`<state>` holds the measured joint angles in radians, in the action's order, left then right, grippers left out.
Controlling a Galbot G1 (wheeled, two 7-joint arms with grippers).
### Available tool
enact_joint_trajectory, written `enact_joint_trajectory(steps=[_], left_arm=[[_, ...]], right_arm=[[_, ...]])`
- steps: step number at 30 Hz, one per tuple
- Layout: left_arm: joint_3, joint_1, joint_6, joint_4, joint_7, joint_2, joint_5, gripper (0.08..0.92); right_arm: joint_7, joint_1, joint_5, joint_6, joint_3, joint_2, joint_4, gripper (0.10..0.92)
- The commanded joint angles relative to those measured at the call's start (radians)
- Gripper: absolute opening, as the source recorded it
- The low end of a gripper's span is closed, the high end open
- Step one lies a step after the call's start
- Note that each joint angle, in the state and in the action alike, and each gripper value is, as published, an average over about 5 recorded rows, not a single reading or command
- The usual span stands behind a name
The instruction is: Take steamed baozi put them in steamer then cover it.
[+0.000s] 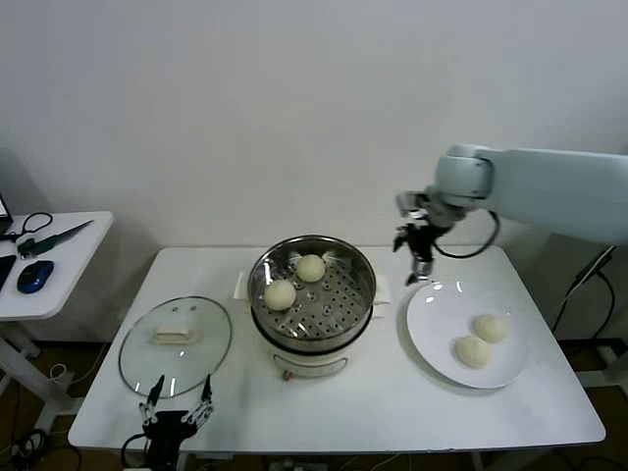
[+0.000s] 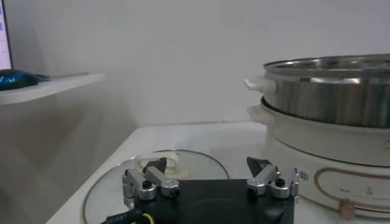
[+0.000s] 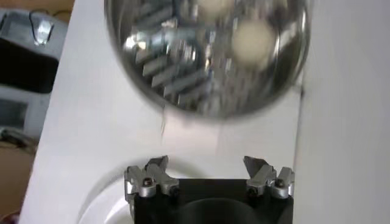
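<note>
right pincer (image 3: 208, 170) spread | head-only: two steamed baozi (image 1: 482, 340) on plate (image 1: 432, 339)

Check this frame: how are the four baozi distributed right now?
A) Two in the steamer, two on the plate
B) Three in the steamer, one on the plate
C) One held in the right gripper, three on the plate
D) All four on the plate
A: the head view shows two baozi on the steamer floor, two on the plate, and the right gripper open and empty.
</note>
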<state>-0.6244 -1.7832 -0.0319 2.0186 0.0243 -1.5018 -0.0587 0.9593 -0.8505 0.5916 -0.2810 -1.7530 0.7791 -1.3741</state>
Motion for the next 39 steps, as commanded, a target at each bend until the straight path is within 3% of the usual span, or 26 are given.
enact_joint_trajectory(steps=[1,9,30,39], left_arm=[[-0.001,0.002,0.001,-0.001,-0.001,-0.002,-0.001,0.823],[-0.002,-0.001,0.001,-0.008,0.000,-0.009,0.003,0.823],[-0.003,-0.016,-0.005,-0.014,0.003,-0.009,0.012,0.823],[-0.004,-0.019,-0.006,-0.011,0.005,-0.010,0.019,0.823]], right_arm=[[0.050,0.257,-0.243,0.044,0.119,-0.275,0.001,0.823],[0.015,0.490,-0.372,0.024,0.314,-0.260,0.049,0.823],[-0.080,0.697,-0.441,-0.013,0.522,-0.193,0.116,0.823],[-0.059,0.665,-0.420,-0.018,0.512,-0.198,0.097,0.690]])
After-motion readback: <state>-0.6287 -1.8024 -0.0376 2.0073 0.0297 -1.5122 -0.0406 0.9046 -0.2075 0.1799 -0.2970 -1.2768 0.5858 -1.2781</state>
